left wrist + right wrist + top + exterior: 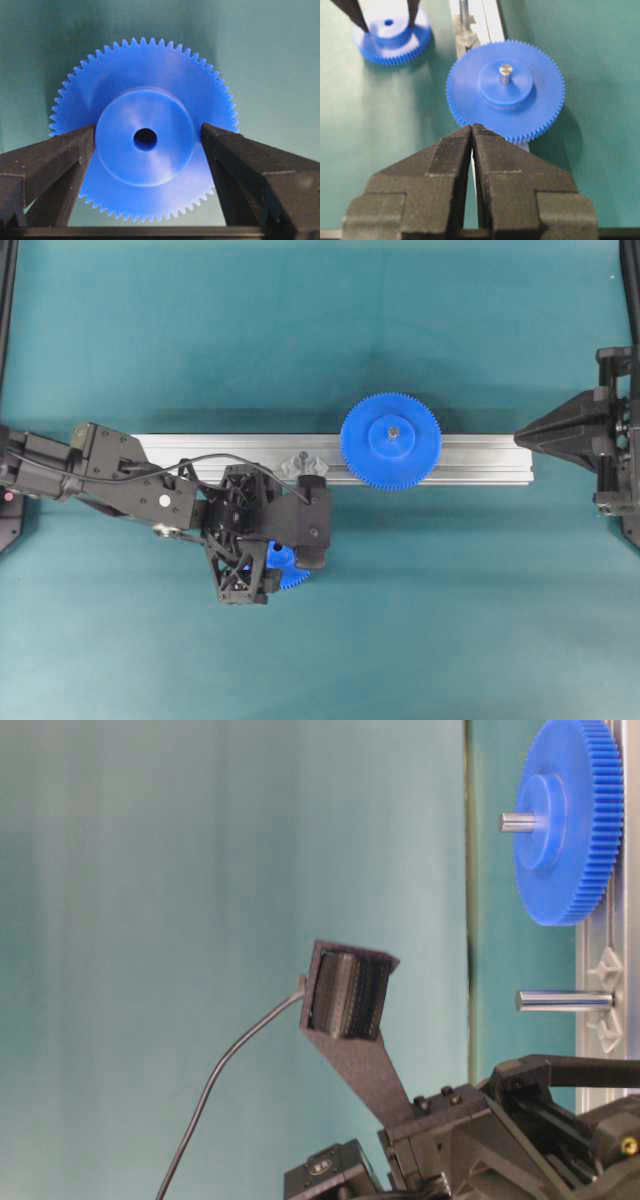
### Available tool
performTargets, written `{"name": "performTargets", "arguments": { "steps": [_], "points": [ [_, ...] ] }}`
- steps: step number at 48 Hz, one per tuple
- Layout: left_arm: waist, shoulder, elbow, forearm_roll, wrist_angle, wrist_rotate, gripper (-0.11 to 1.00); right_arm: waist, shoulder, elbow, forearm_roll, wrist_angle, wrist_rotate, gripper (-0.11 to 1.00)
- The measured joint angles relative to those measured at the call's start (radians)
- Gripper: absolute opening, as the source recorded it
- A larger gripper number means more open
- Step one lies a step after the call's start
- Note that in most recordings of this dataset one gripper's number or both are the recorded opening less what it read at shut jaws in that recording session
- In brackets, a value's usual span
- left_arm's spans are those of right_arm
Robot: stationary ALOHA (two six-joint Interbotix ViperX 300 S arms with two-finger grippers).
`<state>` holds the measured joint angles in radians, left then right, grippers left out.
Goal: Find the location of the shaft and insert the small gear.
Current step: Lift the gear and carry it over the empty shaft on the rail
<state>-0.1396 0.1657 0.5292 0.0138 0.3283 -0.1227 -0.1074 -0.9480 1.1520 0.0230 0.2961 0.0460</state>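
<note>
The small gear point(150, 170) lies flat on the green mat, hub up, just in front of the rail; only its edge point(293, 577) shows under my left arm in the overhead view. It also shows in the right wrist view point(390, 37). My left gripper point(147, 131) is low over it with its fingers on either side of the hub. The left finger touches the hub and a thin gap shows at the right finger. The shaft point(303, 462) stands bare in its silvery block on the rail point(560, 1001), just behind the left gripper. My right gripper point(472, 127) is shut and empty at the rail's right end point(530, 435).
The long aluminium rail point(480, 460) runs across the middle of the mat. The larger blue gear point(390, 440) sits on its own grey pin point(505, 70) on the rail, right of the shaft. Black frame posts stand at the left and right edges.
</note>
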Motion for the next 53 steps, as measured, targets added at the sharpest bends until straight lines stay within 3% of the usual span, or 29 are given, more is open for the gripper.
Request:
{"name": "performTargets", "arguments": {
  "steps": [5,12,25,36,53],
  "points": [
    [0.0,-0.002,-0.002,0.0,0.017,-0.003,0.84,0.002,-0.002,0.002,0.0,0.0,0.0,0.12],
    [-0.002,0.0,-0.008,0.002,0.021,0.009,0.65,0.002,-0.005,0.003,0.0,0.0,0.0,0.12],
    [0.0,-0.006,-0.026,0.002,0.046,0.072,0.65,0.002,-0.018,0.005,0.0,0.0,0.002,0.12],
    [0.031,-0.058,-0.104,0.002,0.16,0.137,0.65,0.0,-0.032,0.009,0.0,0.0,0.0,0.12],
    [0.13,-0.129,-0.235,0.009,0.301,0.308,0.65,0.002,-0.044,0.017,0.0,0.0,0.002,0.12]
  ]
}}
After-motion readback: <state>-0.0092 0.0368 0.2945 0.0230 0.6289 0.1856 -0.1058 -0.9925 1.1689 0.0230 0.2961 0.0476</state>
